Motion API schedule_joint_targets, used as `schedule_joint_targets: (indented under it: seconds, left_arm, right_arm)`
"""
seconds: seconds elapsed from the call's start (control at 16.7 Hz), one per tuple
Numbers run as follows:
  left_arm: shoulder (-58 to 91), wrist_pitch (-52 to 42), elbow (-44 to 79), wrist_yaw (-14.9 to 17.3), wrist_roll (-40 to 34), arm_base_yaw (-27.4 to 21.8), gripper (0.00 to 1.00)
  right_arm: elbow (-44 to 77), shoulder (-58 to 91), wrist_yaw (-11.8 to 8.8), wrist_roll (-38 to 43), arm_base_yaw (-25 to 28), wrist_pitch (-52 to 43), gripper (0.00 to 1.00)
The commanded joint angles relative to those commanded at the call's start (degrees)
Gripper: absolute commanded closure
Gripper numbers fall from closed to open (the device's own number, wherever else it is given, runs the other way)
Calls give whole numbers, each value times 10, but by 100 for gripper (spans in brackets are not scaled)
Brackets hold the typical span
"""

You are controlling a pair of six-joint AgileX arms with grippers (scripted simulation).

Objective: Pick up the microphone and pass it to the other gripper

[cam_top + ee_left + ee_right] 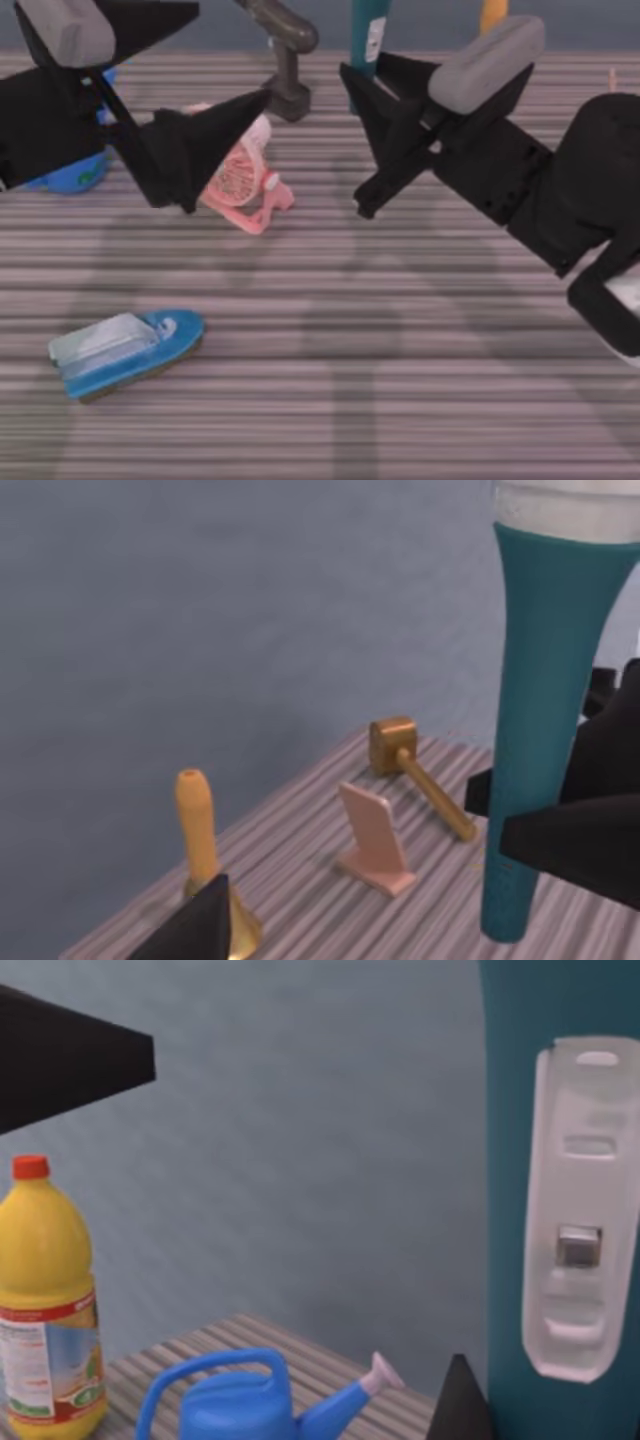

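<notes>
Between the two claws: the mic (369,38) stands upright, near the table's back edge in the top view, handle down, white strip facing out.
Right gripper: right gripper (368,140) is clamped on the mic's teal handle low down. In the left wrist view black fingers (570,845) pinch the handle just above its bottom end, and the end looks lifted off the table.
Why held like that: a low grip leaves the upper handle bare, so I'd guess that's the spot the other claw is meant to take.
Left gripper: left gripper (215,150) hangs over the pink fan (243,186), pointing toward the mic but well apart from it. Open or closed? Honestly cannot tell from these shots.
Past the mic from the left wrist: gold bell (205,865), hammer (415,770) and a pink stand (372,840), all clear of the mic.
Past the mic from the right wrist: yellow bottle (45,1295) and blue watering can (255,1405).
Stage: looks like pickup's done, handover not yet.
Risk: tall stick held low might tilt when the second claw bites.
</notes>
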Motion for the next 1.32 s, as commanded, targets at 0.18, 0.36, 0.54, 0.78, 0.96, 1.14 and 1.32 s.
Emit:
schedule_joint_targets:
  seconds: [0.18,0.36,0.54,0.78,0.96,1.14,1.32]
  left_arm:
    - [50,17,30,33,5,-11,0]
    - [54,18,32,35,5,-12,0]
    - [53,17,31,33,4,-11,0]
    - [109,31,77,-4,3,-53,0]
    - [172,46,128,-49,0,-99,0]
    - [221,57,167,-83,-2,-134,0]
    - [230,59,174,-89,-2,-140,0]
  right_arm:
    - [0,0,0,0,0,0,100]
    - [0,0,0,0,0,0,100]
    - [0,0,0,0,0,0,100]
    - [0,0,0,0,0,0,100]
    - [0,0,0,0,0,0,100]
    - [0,0,0,0,0,0,100]
    - [0,0,0,0,0,0,100]
